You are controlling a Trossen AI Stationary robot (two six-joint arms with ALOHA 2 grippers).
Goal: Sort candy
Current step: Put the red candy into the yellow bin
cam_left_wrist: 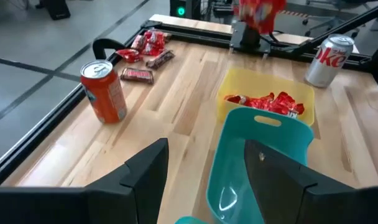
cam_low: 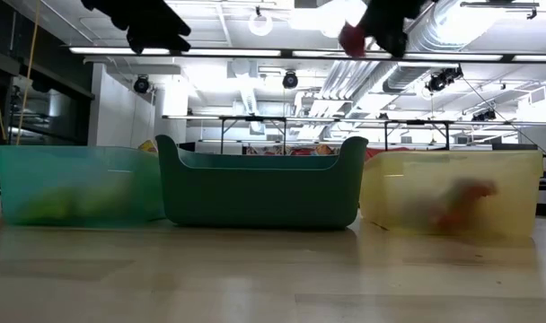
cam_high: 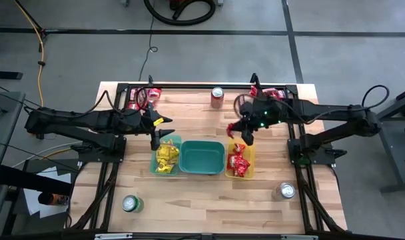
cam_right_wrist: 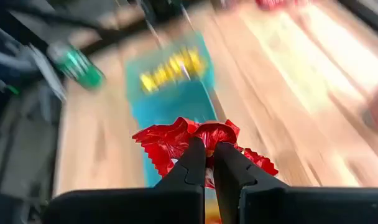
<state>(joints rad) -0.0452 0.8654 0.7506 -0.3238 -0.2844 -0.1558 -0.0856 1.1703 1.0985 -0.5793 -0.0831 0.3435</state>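
Your left hand (cam_high: 156, 141) hung over the green bin (cam_high: 166, 158) of yellow candy (cam_high: 166, 155), fingers apart and holding nothing. Your right hand (cam_high: 247, 138) was clamped on a red candy (cam_right_wrist: 195, 143), raised above the bench (cam_high: 209, 193) just behind the yellow bin (cam_high: 240, 162).

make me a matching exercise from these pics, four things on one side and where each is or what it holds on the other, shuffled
Things
1. light green plastic bin
2. teal plastic bin
3. translucent yellow plastic bin
4. right end effector

States
A. holds nothing visible
B. clamps a red wrapped candy, above the yellow bin's far end
C. holds yellow candy packets
D. holds red candy packets

Pairs: 1-C, 2-A, 3-D, 4-B
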